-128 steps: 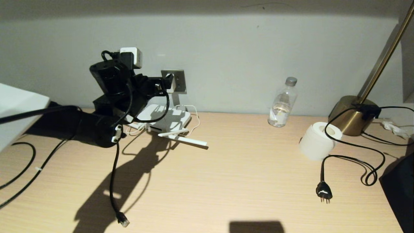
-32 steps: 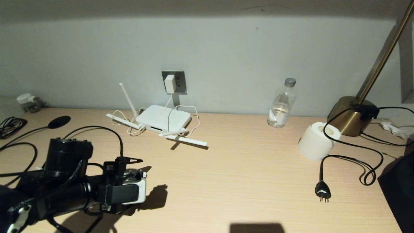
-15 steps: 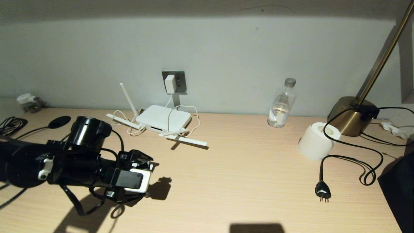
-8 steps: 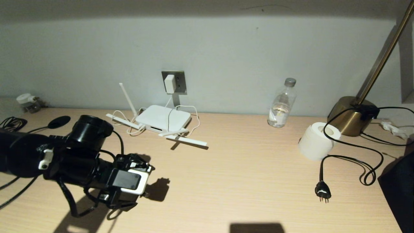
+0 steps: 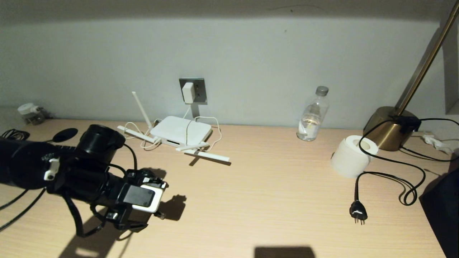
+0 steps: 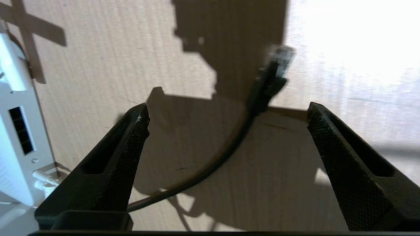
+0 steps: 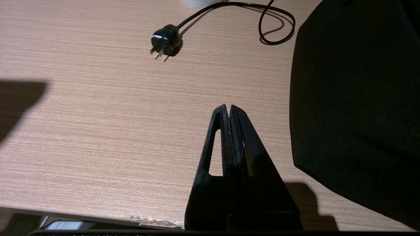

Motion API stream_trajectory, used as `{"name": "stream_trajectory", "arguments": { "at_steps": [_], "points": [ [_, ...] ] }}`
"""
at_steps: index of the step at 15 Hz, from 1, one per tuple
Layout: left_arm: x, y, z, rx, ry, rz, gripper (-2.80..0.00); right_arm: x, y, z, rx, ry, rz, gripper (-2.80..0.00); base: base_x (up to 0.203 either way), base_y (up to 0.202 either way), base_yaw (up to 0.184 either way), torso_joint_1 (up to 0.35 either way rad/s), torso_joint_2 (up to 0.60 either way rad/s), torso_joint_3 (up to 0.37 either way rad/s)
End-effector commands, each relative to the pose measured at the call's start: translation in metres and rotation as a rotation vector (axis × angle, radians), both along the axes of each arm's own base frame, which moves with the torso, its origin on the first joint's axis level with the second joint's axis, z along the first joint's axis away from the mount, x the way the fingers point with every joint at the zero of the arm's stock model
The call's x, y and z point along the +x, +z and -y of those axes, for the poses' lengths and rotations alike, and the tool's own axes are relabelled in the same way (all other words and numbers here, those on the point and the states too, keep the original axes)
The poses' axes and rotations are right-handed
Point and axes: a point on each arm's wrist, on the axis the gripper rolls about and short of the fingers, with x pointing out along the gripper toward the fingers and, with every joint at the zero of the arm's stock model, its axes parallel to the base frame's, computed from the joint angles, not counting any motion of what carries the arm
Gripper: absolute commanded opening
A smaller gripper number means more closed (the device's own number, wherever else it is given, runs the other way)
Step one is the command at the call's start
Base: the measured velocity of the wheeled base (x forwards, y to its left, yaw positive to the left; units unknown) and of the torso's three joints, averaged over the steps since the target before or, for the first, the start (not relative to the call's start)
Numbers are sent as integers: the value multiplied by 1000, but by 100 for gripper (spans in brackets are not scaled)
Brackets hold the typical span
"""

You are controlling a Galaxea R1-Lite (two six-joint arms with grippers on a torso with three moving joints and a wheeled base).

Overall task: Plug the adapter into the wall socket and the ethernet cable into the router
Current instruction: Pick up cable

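Under me runs a pale wood-grain desk (image 5: 251,200), brightly lit in patches and crossed by my own shadows. My left gripper (image 6: 226,111) hangs low over its near left part, fingers spread wide and holding nothing. The ethernet cable (image 6: 229,144) lies on the wood between them, its clear clip connector (image 6: 279,57) just beyond my fingertips. My right gripper (image 7: 228,109) sits pressed together above the near right edge, beside a dark bulky shape (image 7: 357,105); a black three-pin plug (image 5: 358,212) lies ahead of it. Open desk stretches across the middle. Farther back rests the router (image 5: 180,131), near the wall. Above it the adapter (image 5: 188,92) sits in the wall socket (image 5: 199,90).
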Motion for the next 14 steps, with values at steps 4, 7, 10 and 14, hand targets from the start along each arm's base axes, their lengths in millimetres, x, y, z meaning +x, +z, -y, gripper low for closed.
{"name": "stream_trajectory", "arguments": {
  "at_steps": [4, 7, 10, 14],
  "points": [
    [7, 0, 3, 5, -14, -3, 0, 0, 0, 0, 0, 0, -1, -280, 0, 0, 0, 0, 0, 0],
    [8, 0, 3, 5, -14, -7, 0, 0, 0, 0, 0, 0, 0, -280, 0, 0, 0, 0, 0, 0],
    [8, 0, 5, 6, -19, -6, 0, 0, 0, 0, 0, 0, -1, -280, 0, 0, 0, 0, 0, 0],
    [9, 0, 6, 6, -21, -7, 0, 0, 0, 0, 0, 0, -1, -280, 0, 0, 0, 0, 0, 0]
  ]
}}
